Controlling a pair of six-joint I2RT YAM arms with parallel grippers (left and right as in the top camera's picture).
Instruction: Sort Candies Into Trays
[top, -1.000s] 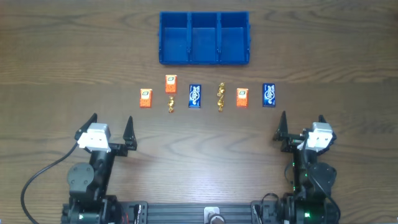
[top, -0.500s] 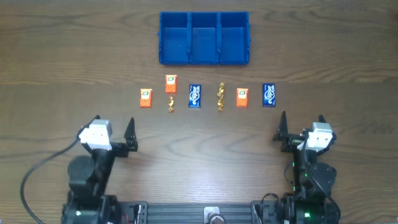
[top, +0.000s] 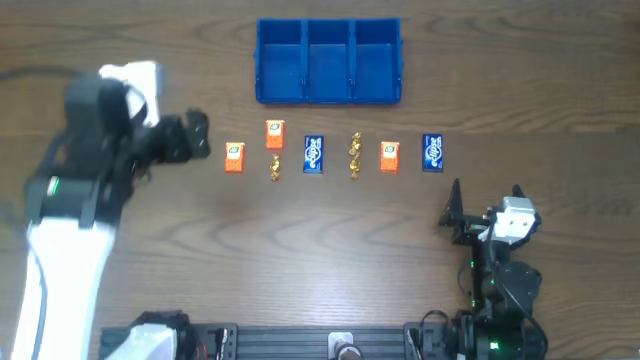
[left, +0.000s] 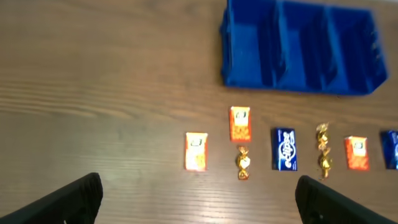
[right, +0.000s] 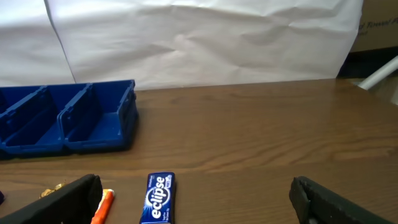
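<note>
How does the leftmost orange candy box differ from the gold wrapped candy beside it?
The leftmost orange candy box is a flat rectangle; the gold wrapped candy is a small twisted lump. The box is larger, with a pale label; the candy is shiny. Both lie on the wooden table, outside the blue plastic tray.

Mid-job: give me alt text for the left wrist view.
The open left gripper hangs over the wooden table, facing a row of sweets: orange boxes, gold-wrapped candies, blue packs. A blue three-compartment tray sits beyond the row.
</note>
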